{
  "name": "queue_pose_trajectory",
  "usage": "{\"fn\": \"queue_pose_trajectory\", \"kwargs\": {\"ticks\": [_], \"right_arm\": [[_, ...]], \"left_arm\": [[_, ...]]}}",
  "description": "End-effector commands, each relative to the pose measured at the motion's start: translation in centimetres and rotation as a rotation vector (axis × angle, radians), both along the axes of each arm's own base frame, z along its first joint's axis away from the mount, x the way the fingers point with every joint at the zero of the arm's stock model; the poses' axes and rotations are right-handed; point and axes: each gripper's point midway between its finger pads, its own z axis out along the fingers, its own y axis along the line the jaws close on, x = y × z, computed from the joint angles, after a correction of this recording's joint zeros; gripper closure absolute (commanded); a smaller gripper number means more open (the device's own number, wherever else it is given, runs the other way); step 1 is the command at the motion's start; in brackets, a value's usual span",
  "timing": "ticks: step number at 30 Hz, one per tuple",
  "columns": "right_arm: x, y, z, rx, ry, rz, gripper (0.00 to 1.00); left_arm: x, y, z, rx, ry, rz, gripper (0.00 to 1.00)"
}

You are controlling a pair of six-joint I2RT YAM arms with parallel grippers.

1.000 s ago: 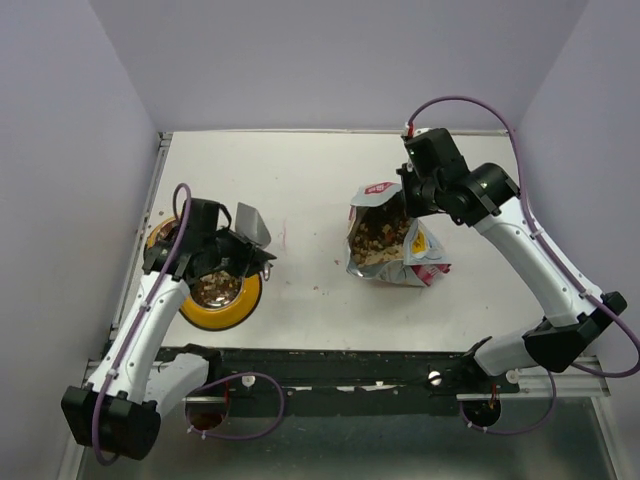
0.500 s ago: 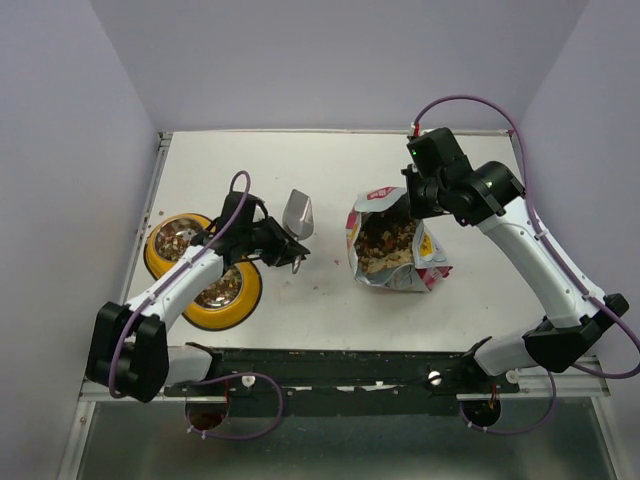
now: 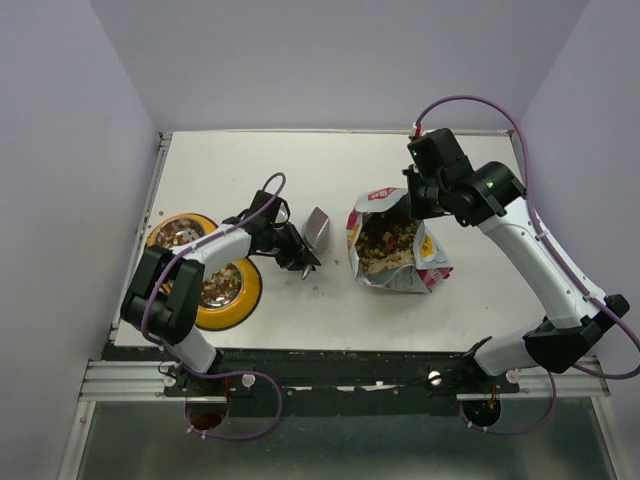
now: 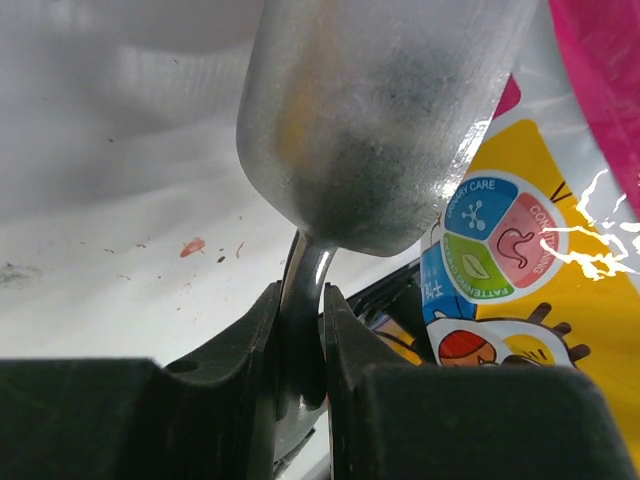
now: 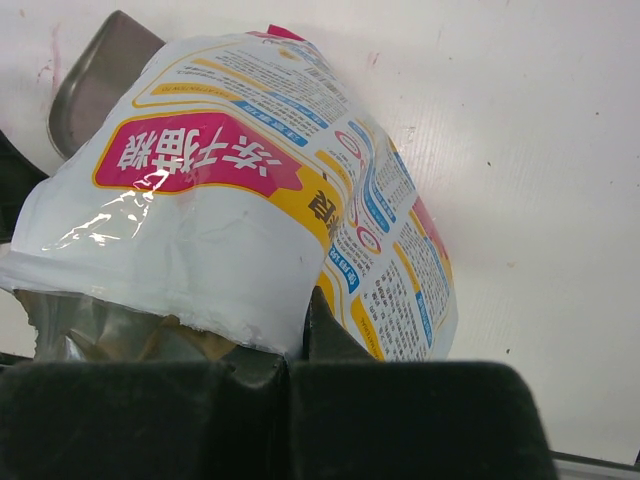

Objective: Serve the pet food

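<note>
The scoop [image 4: 380,120] is blurred and cut off at top; single pet food [image 3: 385,242] pellets are too small.

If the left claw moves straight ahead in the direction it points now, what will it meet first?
The left claw, shut on the scoop handle, points at the food bag. Moving straight, the scoop's front edge would probably touch the bag's side first, though the depth is hard to judge.

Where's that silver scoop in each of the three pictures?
Top external: scoop at centre, just left of the bag.
Left wrist: scoop fills the upper middle.
Right wrist: scoop peeks out top left, behind the bag.
Shared landmark: the bag.
</note>
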Motion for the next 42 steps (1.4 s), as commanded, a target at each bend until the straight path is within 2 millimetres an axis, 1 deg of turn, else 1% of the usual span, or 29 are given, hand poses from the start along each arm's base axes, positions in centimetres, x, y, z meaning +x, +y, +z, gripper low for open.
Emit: {"fn": "queue_pose_trajectory", "kwargs": {"ticks": [1,4,6,7,9,11,12,13,14,15,16,17,19,21,22,23,24,25,27,28,29,30,32,33,36,39,40,41,42], "right_arm": [[1.3,0.8,5.9,0.156,-0.205,-0.021,0.99],[1.4,1.0,6.0,0.156,-0.209,-0.012,0.99],[1.5,1.0,6.1,0.153,-0.211,-0.006,0.99],[1.5,1.1,5.9,0.15,-0.206,-0.003,0.99],[1.4,1.2,5.7,0.151,-0.202,0.006,0.99],[1.4,1.3,5.6,0.158,-0.205,0.009,0.99],[1.4,1.2,5.5,0.157,-0.206,0.005,0.99],[1.4,1.2,5.5,0.16,-0.204,0.002,0.99],[1.4,1.2,5.5,0.159,-0.2,-0.001,1.0],[1.4,1.2,5.2,0.155,-0.196,-0.002,0.99],[1.3,1.1,5.0,0.153,-0.199,-0.001,0.99],[1.2,0.9,4.5,0.145,-0.195,0.001,0.99],[0.9,0.7,4.0,0.131,-0.182,0.005,0.99],[0.8,0.5,3.8,0.125,-0.18,0.002,0.99],[0.8,0.5,4.1,0.13,-0.189,0.005,1.0],[0.8,0.6,4.1,0.13,-0.19,0.012,0.99],[0.9,0.8,4.1,0.132,-0.189,0.021,0.99],[0.9,1.0,4.2,0.134,-0.189,0.032,1.0],[0.9,1.0,4.3,0.13,-0.191,0.038,0.99],[0.9,0.9,4.4,0.13,-0.198,0.038,0.99],[1.0,1.0,4.4,0.128,-0.197,0.037,0.99],[1.0,1.0,4.6,0.129,-0.196,0.039,0.99],[0.9,1.2,4.9,0.139,-0.193,0.047,0.99],[0.8,1.3,5.1,0.147,-0.195,0.052,0.99],[0.6,1.3,5.3,0.155,-0.193,0.054,0.99],[0.4,1.3,5.4,0.163,-0.188,0.047,0.99],[0.3,1.3,5.3,0.164,-0.186,0.048,0.99],[0.2,1.3,5.3,0.168,-0.18,0.049,0.99],[0.2,1.3,5.3,0.173,-0.18,0.045,0.99]], "left_arm": [[-0.8,-0.9,0.1,0.043,-0.035,-0.075,0.75],[-2.0,-0.3,-1.0,0.087,0.022,-0.069,0.6],[-2.2,0.2,-1.1,0.11,0.025,-0.065,0.54],[-2.2,0.3,-1.0,0.116,0.01,-0.067,0.54],[-2.2,0.9,-0.8,0.138,-0.001,-0.054,0.59],[-2.5,1.8,-0.9,0.188,0.028,-0.041,0.59],[-2.6,2.3,-0.8,0.225,0.035,-0.042,0.56],[-3.1,3.1,-0.5,0.272,0.052,-0.033,0.5],[-3.2,3.5,0.4,0.292,0.041,-0.028,0.43],[-3.2,3.8,1.2,0.301,0.011,-0.021,0.39],[-3.1,3.8,2.6,0.291,-0.038,-0.02,0.33],[-3.2,3.6,3.9,0.271,-0.078,-0.018,0.3],[-3.5,2.2,8.0,0.177,-0.183,-0.046,0.27],[-4.2,0.2,12.8,0.077,-0.31,-0.103,0.26],[-4.4,-0.5,14.9,0.05,-0.375,-0.128,0.25],[-4.9,-1.5,17.6,0.022,-0.457,-0.162,0.25],[-5.3,-2.1,19.3,0.016,-0.513,-0.189,0.25],[-5.8,-2.7,20.9,0.013,-0.566,-0.206,0.22],[-6.5,-3.4,22.1,0.054,-0.619,-0.216,0.14],[-6.8,-3.9,22.2,0.068,-0.638,-0.231,0.09],[-6.8,-4.0,22.0,0.101,-0.642,-0.231,0.07],[-6.8,-4.2,21.3,0.139,-0.624,-0.235,0.06],[-6.7,-4.7,19.9,0.212,-0.593,-0.269,0.06],[-6.6,-5.1,19.7,0.243,-0.596,-0.283,0.06],[-6.2,-7.2,18.8,0.288,-0.611,-0.356,0.09],[-5.0,-8.4,18.3,0.334,-0.589,-0.367,0.18],[-4.1,-8.3,17.9,0.386,-0.584,-0.348,0.23],[-3.4,-8.5,17.6,0.422,-0.577,-0.341,0.3],[-2.9,-8.6,17.9,0.442,-0.578,-0.334,0.36]]}}
